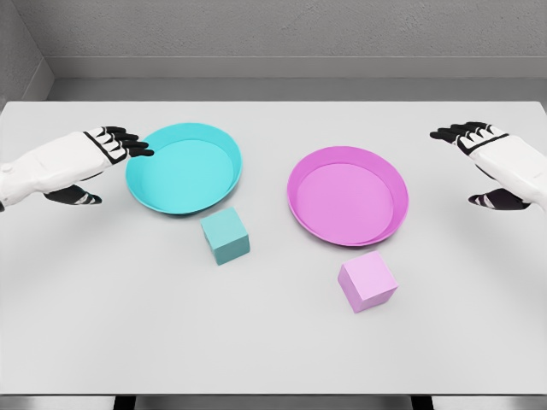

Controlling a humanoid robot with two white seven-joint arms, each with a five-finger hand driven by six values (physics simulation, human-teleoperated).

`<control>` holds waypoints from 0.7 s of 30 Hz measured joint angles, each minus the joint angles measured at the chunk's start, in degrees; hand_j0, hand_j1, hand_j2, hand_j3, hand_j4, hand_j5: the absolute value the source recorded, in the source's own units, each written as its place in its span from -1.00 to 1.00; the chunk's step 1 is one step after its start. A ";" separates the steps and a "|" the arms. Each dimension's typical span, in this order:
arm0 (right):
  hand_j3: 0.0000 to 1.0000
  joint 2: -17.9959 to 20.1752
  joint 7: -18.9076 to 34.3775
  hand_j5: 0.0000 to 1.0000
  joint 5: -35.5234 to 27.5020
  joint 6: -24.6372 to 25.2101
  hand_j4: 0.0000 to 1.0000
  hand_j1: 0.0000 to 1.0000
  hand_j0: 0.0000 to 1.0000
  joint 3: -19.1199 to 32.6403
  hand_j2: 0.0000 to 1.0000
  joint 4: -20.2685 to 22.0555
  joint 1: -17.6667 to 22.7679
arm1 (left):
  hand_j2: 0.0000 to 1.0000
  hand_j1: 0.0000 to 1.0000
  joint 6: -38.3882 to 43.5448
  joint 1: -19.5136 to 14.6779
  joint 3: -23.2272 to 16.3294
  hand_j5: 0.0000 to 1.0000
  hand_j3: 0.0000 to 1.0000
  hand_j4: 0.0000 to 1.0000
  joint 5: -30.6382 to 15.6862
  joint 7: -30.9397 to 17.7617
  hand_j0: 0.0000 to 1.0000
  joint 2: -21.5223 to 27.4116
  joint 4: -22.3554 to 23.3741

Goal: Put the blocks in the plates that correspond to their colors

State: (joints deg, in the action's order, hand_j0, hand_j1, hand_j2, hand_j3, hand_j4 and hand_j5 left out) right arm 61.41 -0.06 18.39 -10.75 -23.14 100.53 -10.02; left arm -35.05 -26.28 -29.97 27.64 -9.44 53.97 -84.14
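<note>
1. Blocks: the teal block [226,236] sits on the white counter [128,325], just in front of the teal plate [184,167] and a little toward its right side, close to the rim but outside it.
2. The pink block [367,281] also sits on the counter, just in front of the pink plate [348,195], near the front rim and outside it.
3. Both plates hold nothing. The teal plate lies left of centre, the pink plate right of centre and slightly nearer the camera; a narrow strip of counter shows between them.
4. The two blocks are well apart from each other, the pink one nearer the front edge of the counter.
5. The left robot hand [94,158] comes in from the left edge and hovers beside the teal plate, its dark fingertips [137,147] reaching to the plate's left rim. Its fingers are stretched out and loosely spread, thumb hanging below, holding nothing.
6. The right robot hand [487,162] comes in from the right edge, apart from the pink plate. Its fingers are likewise extended and relaxed, thumb below, holding nothing.
7. Neither hand is touching a block.
</note>
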 measured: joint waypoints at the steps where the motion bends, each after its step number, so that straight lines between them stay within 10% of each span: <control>1: 1.00 0.01 0.00 1.00 0.00 0.01 1.00 1.00 1.00 0.01 1.00 0.00 -0.09 | 1.00 1.00 0.00 0.00 0.01 1.00 1.00 1.00 0.01 0.00 1.00 0.00 -0.01; 9: 1.00 0.19 2.74 1.00 0.18 -2.66 1.00 1.00 1.00 0.15 1.00 0.01 -4.12 | 1.00 1.00 0.01 -0.69 -1.01 1.00 1.00 1.00 0.61 0.00 1.00 -1.18 -0.16; 21: 1.00 -2.93 23.79 1.00 0.35 -22.27 1.00 1.00 1.00 -6.40 1.00 0.10 -14.85 | 1.00 1.00 0.01 -8.61 -13.35 1.00 1.00 1.00 5.74 -0.54 1.00 -7.46 -4.79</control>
State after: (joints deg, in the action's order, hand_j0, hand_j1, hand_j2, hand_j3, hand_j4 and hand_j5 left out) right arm 58.48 23.73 18.73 -33.02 -29.54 100.63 -24.87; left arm -35.04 -34.89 -43.32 33.37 -9.98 46.51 -88.93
